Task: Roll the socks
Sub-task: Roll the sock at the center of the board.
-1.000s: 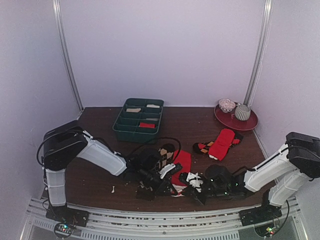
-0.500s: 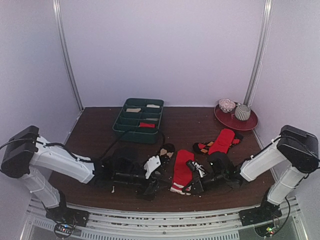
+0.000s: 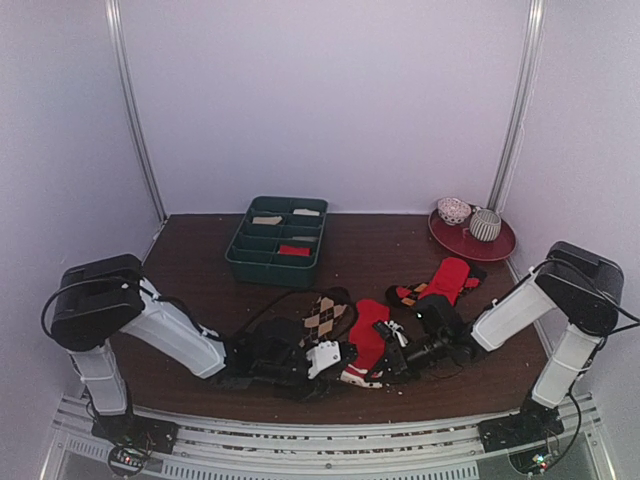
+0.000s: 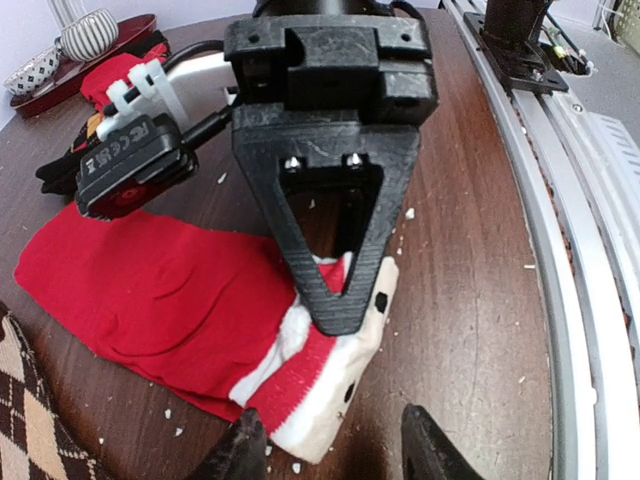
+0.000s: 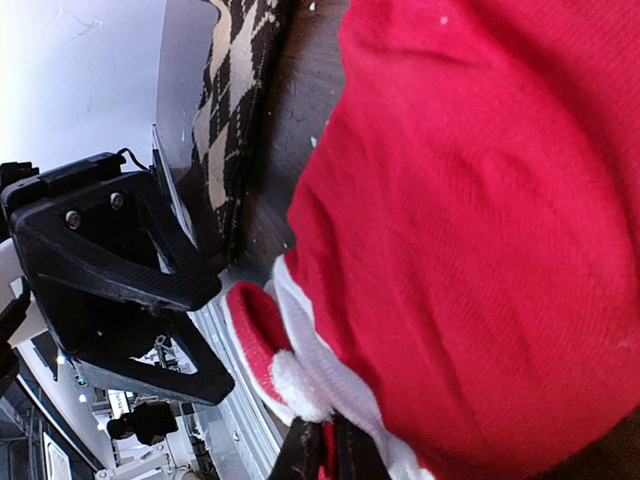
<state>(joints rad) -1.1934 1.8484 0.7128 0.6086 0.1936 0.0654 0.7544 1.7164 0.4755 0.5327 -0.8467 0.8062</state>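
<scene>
Socks lie near the front edge of the desk (image 3: 200,260). From above, the red sock (image 3: 368,330) lies flat with its white striped top toward the front. The brown diamond sock (image 3: 322,317) is just beside it on the left. The left hand (image 3: 338,366) and the right hand (image 3: 385,362) meet low at the red sock's striped top. A green tray (image 3: 240,262) sits farther back, and a red plate (image 3: 500,248) is in the back right corner.

From the left wrist, the left hand (image 4: 335,450) is wide and holds nothing. Its fingertips are just short of the striped top. The right hand (image 4: 340,310) comes down on the red sock (image 4: 150,300) at that top. A bit of the brown diamond sock (image 4: 25,410) shows at the left.

From the right wrist, the right hand (image 5: 325,455) is narrow and pinches the striped top of the red sock (image 5: 480,200). The brown diamond sock (image 5: 235,90) lies past it. The left hand (image 5: 200,335) is beside the striped top, fingers apart.
</scene>
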